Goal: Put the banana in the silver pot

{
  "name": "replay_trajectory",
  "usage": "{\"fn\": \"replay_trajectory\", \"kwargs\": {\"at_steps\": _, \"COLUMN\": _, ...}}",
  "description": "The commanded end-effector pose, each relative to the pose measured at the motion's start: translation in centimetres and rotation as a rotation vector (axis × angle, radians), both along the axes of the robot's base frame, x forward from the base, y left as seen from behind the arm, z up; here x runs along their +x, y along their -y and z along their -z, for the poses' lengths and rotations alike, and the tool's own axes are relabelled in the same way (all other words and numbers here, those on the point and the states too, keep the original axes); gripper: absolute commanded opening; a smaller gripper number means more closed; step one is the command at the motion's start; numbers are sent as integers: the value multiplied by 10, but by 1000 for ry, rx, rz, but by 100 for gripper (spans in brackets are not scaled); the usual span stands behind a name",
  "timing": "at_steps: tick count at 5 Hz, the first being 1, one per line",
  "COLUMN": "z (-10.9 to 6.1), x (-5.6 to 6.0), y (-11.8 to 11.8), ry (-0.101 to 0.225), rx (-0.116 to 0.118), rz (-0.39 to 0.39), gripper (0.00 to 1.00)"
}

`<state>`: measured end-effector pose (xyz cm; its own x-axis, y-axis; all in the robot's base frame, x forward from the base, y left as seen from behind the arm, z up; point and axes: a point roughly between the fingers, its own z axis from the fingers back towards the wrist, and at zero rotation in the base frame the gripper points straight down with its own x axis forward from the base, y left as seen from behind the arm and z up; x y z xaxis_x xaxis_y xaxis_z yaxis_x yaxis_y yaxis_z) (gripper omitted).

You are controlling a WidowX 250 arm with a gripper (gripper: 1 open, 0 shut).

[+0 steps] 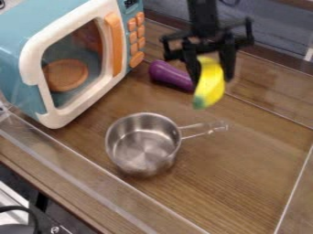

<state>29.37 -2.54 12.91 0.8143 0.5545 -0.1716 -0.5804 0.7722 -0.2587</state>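
My gripper [208, 60] hangs from the top of the view, above the table, shut on the banana [210, 84]. The banana is yellow with a green lower tip and dangles downward, tilted, well off the wood. The silver pot [142, 143] stands empty on the table below and to the left of the banana, its thin wire handle [206, 131] pointing right. There is a clear gap between the banana's tip and the pot rim.
A teal and white toy microwave [71, 55] with an orange inside fills the left. A purple eggplant toy [169, 74] lies behind the gripper. A clear plastic wall [73, 160] runs along the front-left edge of the wooden table.
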Motion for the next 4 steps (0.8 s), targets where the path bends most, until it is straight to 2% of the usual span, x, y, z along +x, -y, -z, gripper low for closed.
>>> {"fn": "replay_trajectory", "kwargs": {"at_steps": 1, "z": -23, "x": -12, "y": -9, "ry": 63, "rx": 0, "rz": -11, "gripper": 0}}
{"fn": "replay_trajectory", "kwargs": {"at_steps": 2, "z": -23, "x": -28, "y": -13, "ry": 64, "rx": 4, "rz": -44, "gripper": 0}}
{"fn": "replay_trajectory", "kwargs": {"at_steps": 4, "z": -8, "x": -59, "y": -28, "ry": 69, "rx": 9, "rz": -25, "gripper": 0}}
